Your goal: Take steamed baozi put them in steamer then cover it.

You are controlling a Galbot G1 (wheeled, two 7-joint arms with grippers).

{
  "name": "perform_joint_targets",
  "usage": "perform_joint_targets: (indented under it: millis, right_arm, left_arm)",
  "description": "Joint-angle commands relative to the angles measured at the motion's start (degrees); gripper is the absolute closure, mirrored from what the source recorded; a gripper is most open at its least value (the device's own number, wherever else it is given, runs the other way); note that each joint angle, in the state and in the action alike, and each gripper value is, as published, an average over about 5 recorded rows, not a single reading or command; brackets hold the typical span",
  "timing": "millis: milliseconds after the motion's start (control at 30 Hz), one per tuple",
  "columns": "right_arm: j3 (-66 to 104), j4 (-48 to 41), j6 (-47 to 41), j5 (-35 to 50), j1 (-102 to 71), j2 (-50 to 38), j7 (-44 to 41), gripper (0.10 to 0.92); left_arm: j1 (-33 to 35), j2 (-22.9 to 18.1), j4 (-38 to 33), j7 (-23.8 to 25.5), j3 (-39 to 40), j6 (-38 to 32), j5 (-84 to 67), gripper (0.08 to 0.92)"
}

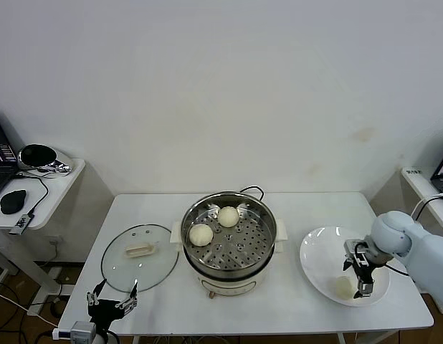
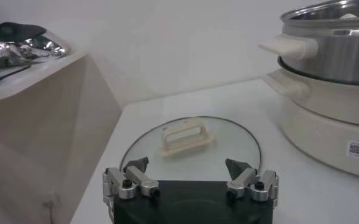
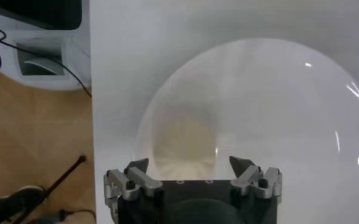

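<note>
No words, brands or numbers can be read anywhere. The only sign is a small square code sticker (image 2: pixel 355 148) on the cream-white base of the steamer (image 2: pixel 331 109), seen in the left wrist view; its pattern is too small to make out. In the head view, a small label (image 1: pixel 413 172) lies on the side shelf at about 3 o'clock, its print illegible.

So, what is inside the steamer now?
Two steamed baozi sit on the perforated tray inside the steamer, toward its back left. What lies below the tray is hidden.
</note>
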Motion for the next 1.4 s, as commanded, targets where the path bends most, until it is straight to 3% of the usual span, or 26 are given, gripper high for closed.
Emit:
perform_joint_targets:
  millis: [33, 433, 767, 1033, 1267, 1400]
  right_arm:
    - [-0.40, -1.23, 0.11, -0.25, -0.25, 0.94, 0.46, 0.203]
    - [-0.61, -1.69, -0.06, -0.12, -0.21, 0.98, 0.22, 0.207]
    - [-0.36, -1.91, -0.50, 0.54, -0.08, 0.98, 0.12, 0.438]
    - [-0.34, -1.34, -0.83, 2.32, 3.52, -0.15, -0.09, 0.494]
    - [-10.18, 1.36, -1.80, 10.24, 22.27, -0.94, -1.81, 0.496]
    - [-20.46, -0.36, -2.03, 17.30, 39.31, 4.45, -2.74, 0.496]
  left_arm:
    - [0.04, 0.00, 0.38, -0.03, 0.04, -0.05, -0.07, 0.177]
    - [-0.32, -0.13, 1.02, -0.07, 0.40, -0.08, -0.02, 0.177]
    - [-0.33, -0.13, 1.21, -0.19, 0.51, -0.09, 0.02, 0.177]
    - [-0.29, -0.22, 1.08, -0.27, 0.77, -0.09, 0.07, 0.177]
    - [-0.29, -0.27, 0.55, -1.30, 0.86, -0.09, 0.46, 0.177]
    - [-0.13, -0.20, 0.03, -1.78, 0.32, -0.08, 0.42, 0.177]
